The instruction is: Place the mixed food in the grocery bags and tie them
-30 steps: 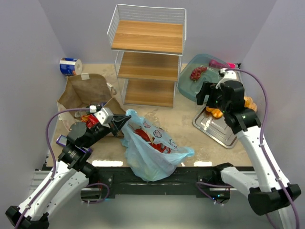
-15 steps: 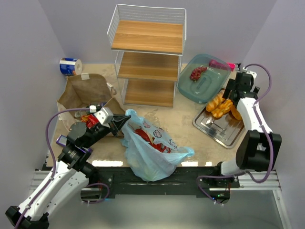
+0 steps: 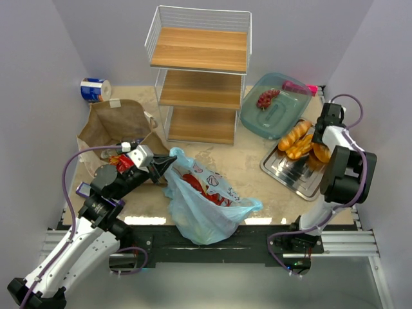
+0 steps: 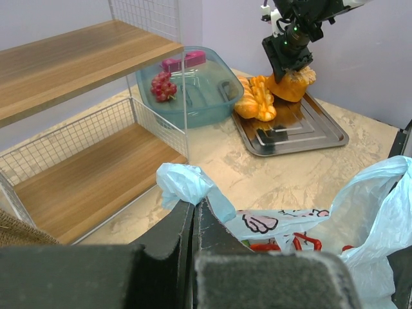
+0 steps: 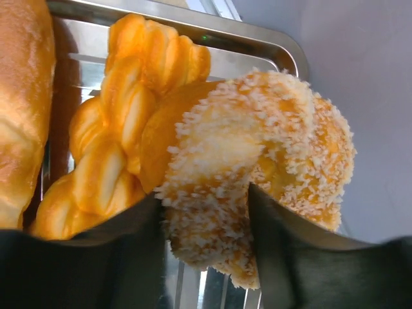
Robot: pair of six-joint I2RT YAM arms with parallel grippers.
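left gripper point(image 3: 162, 166): fingers are pressed together, clamped on the rim of the light-blue plastic bag point(image 3: 206, 215).
light-blue plastic bag: one edge is held up at the fingertips. The body is spread open just right of them and nearer the arm bases, and red food point(image 3: 193, 181) is seen inside.
brown paper bag point(image 3: 119, 122): laid behind and left of the left gripper, apart from it.
right gripper point(image 5: 205, 196): pointed down over the metal tray point(image 3: 293, 174) and closed around the crumb-coated doughnut point(image 5: 283, 129), with one finger pressed against each side.
crumb-coated doughnut: held between the right fingers. Whether it is lifted off the tray cannot be told.
twisted bread point(image 5: 122, 96): laid on the tray just beside the right fingers, touching the doughnut.
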